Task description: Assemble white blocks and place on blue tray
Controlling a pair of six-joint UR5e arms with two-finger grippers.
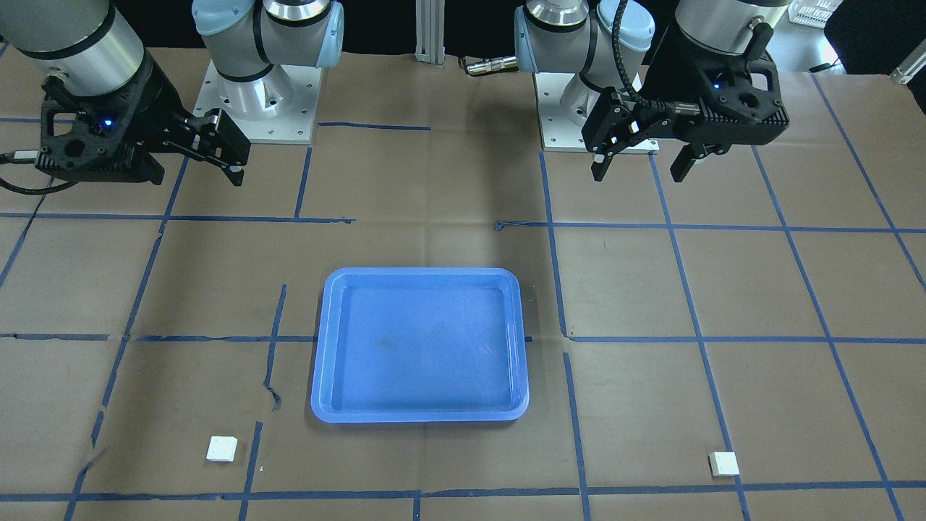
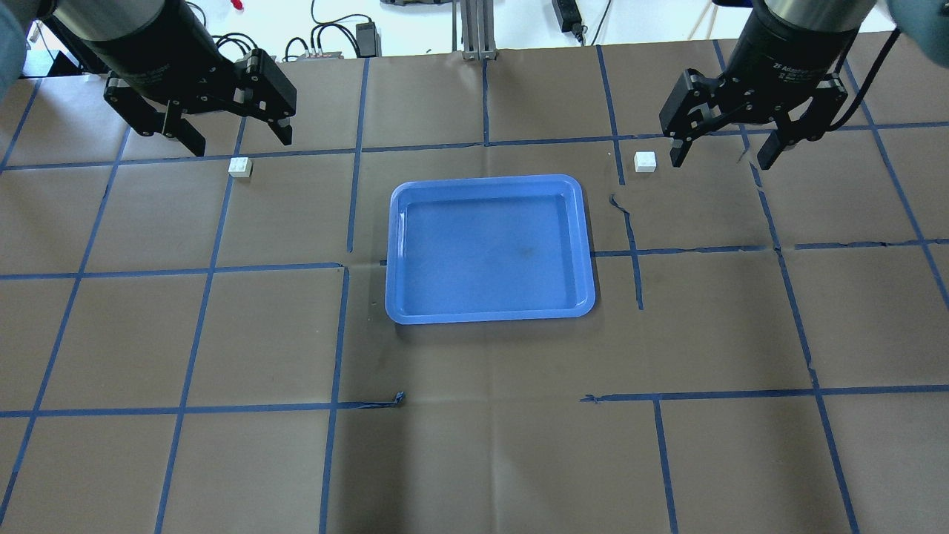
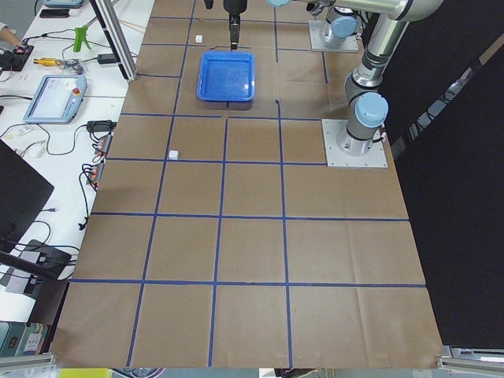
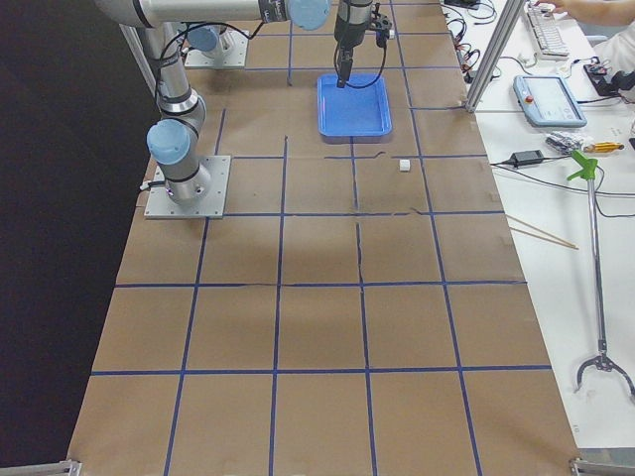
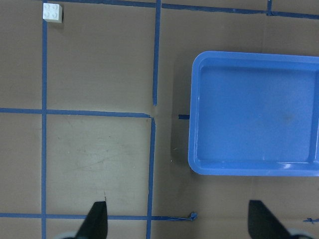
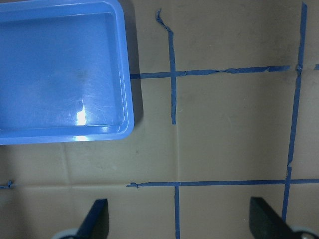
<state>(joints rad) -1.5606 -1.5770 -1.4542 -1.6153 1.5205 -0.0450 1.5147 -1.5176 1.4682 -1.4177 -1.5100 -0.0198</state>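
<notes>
The blue tray lies empty at mid-table; it also shows in the front view and both wrist views. One white block lies left of the tray, alone on the paper. The other white block lies right of the tray; the right wrist view does not show it. My left gripper is open and empty, high above the table. My right gripper is open and empty, also held high.
Brown paper with a blue tape grid covers the table. The arm bases stand at the robot's edge. An aluminium post rises at the far edge. Benches with tools run beyond the far edge.
</notes>
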